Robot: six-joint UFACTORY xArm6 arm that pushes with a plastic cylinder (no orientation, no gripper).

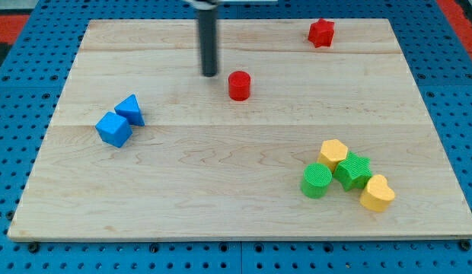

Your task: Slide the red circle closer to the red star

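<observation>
Nearest the view's bottom, on the right side of the wooden board (221, 205), sits a tight cluster of four blocks. A yellow heart-shaped block (377, 192) lies lowest and farthest right, touching a green star-like block (353, 170) just above and to its left. A green cylinder (317, 180) stands just beside that green block on its left, and a yellow hexagonal block (334, 154) rests at the cluster's top, touching the green star-like one.

Farther up, on the view's left, two blue blocks touch each other: a blue cube (114, 129) below and a blue triangular block (130, 109) just above and to its right.

Beyond them, near the middle of the board, the red circle (239, 85) stands alone. My tip (210, 74) rests on the board just to the circle's left and slightly above it, near but with a small gap showing, not touching. The arm carries no gripper, only the straight dark rod, so nothing opens, closes or clamps.

Farthest away, near the board's top edge on the view's right, sits the red star (321, 33), well apart from the red circle. No containers show; every block lies directly on the board, which rests on a blue perforated surface (23, 84).
</observation>
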